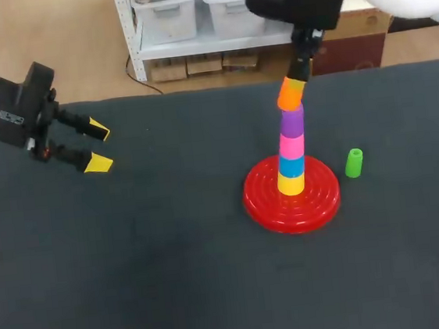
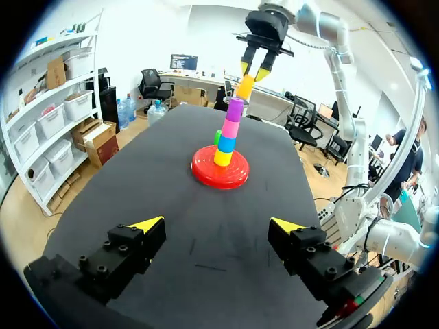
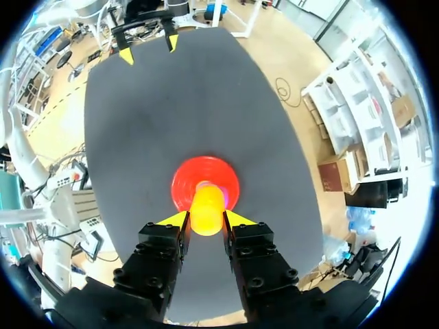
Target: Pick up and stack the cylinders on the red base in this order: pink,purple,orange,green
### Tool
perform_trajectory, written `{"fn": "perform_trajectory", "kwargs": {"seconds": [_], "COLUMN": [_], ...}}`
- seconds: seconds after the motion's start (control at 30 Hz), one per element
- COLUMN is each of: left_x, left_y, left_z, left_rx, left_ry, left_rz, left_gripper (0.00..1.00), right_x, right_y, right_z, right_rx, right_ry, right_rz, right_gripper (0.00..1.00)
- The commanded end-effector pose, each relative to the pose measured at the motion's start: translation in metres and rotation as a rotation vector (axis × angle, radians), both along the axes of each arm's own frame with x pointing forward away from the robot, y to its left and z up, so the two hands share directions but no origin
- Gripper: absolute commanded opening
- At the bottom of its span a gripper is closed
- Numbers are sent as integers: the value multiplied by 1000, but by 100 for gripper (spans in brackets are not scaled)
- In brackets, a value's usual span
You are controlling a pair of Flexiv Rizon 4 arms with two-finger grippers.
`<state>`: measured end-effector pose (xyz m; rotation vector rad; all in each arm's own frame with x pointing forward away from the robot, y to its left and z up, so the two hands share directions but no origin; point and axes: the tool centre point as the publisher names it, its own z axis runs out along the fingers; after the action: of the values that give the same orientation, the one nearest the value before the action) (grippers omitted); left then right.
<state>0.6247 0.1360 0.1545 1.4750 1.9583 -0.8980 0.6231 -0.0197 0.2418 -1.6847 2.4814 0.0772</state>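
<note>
The red base (image 1: 258, 200) carries a stack of yellow (image 1: 290, 183), blue (image 1: 291, 165), pink (image 1: 292, 142) and purple (image 1: 291, 117) cylinders. My right gripper (image 1: 302, 73) is shut on the orange cylinder (image 1: 291, 92), which is slightly tilted right at the purple one's top. The wrist view shows the orange cylinder (image 3: 207, 211) between the right gripper's (image 3: 206, 219) fingers, over the base (image 3: 185, 185). The green cylinder (image 1: 353, 162) stands on the table just right of the base. My left gripper (image 1: 100, 146) hangs open and empty at the far left.
The dark table mat (image 1: 138, 283) stretches across the whole view. The left wrist view looks past the open left gripper (image 2: 216, 225) to the base (image 2: 206, 175), with the green cylinder (image 2: 217, 137) behind it.
</note>
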Motion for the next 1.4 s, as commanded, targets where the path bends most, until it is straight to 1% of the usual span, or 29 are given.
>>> {"fn": "perform_trajectory", "kwargs": {"seconds": [0.03,0.23,0.4,0.53,0.63,0.83,1.0,1.4], "left_x": [0,0,0,0,0,0,0,0], "left_y": [1,1,1,1,1,1,1,1], "left_z": [-1,-1,-1,-1,-1,-1,-1,-1], "left_rx": [-2,-2,-2,-2,-2,-2,-2,-2], "left_ry": [-3,-3,-3,-3,-3,-3,-3,-3], "left_rz": [-1,-1,-1,-1,-1,-1,-1,-1], "left_gripper": [100,100,100,100,100,100,100,100], "right_x": [6,11,18,23,25,26,26,16], "right_y": [-3,-2,4,6,5,3,7,7], "right_z": [1,5,2,-2,-4,-6,-5,-5], "right_rx": [-11,-35,-39,-62,-82,-85,-80,-74], "right_ry": [25,23,23,36,43,49,49,54], "right_rz": [2,10,18,21,20,17,25,36], "right_gripper": [0,0,0,0,0,0,0,0]}}
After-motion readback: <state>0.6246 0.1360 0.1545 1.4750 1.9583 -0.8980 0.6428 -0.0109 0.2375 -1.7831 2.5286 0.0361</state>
